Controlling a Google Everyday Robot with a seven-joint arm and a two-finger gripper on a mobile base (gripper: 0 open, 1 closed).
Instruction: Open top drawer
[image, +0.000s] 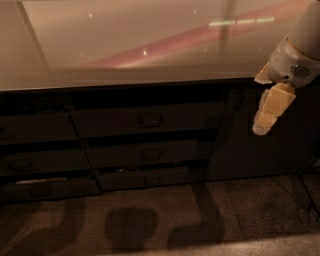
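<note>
The top drawer (125, 120) is the widest dark grey front, just under the counter edge in the middle column, with a small dark handle (150, 120) at its centre. It sits flush with the cabinet face. My gripper (266, 114) hangs from a white wrist at the right, in front of the dark cabinet door, well to the right of the drawer handle and at about its height. It holds nothing that I can see.
A glossy pale countertop (150, 45) runs across the top. Two slimmer drawers (150, 154) lie below the top drawer, the lowest slightly ajar. Shorter drawers (40, 160) stack at the left. A dark cabinet door (235, 145) stands at the right. Speckled floor (160, 225) lies below.
</note>
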